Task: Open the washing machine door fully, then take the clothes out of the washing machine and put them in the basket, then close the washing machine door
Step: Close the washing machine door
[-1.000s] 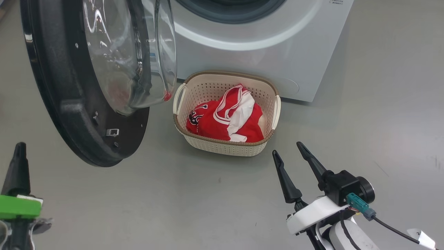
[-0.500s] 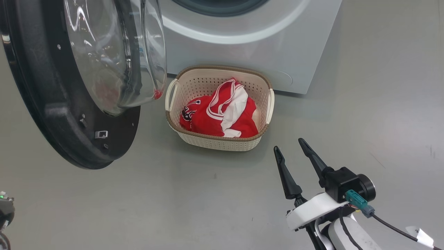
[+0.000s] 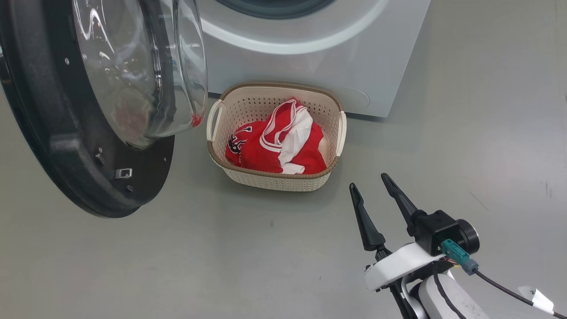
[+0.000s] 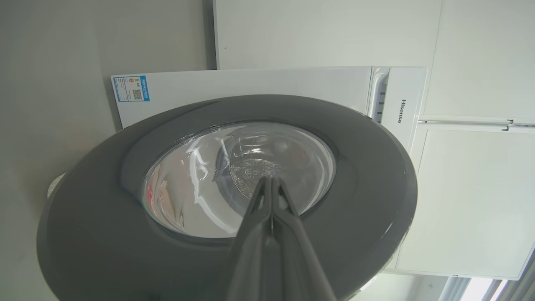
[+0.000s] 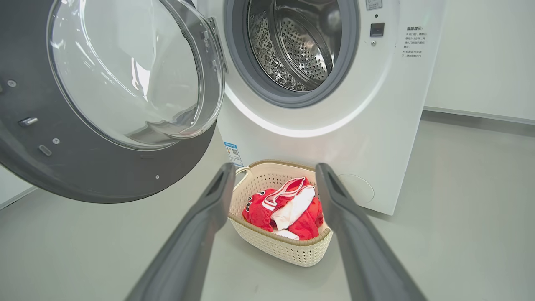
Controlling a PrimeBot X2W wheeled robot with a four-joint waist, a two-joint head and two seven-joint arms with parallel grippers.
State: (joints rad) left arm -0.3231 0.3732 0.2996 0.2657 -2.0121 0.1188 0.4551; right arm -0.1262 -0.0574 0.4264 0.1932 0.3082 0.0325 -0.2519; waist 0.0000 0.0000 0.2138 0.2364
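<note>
next: close washing machine door [image 4: 104,234] | outer face straight ahead of clenched, empty left hand [image 4: 271,180] | right hand [image 3: 368,181] released, inner side

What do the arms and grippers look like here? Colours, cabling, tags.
Right gripper: two long black tapered fingers on a black boxy body with a round end cap, mounted on a white wrist shell. A teal connector feeds a black cable carrying a white tag. Left gripper: long dark grey fingers, slim at the tips.
</note>
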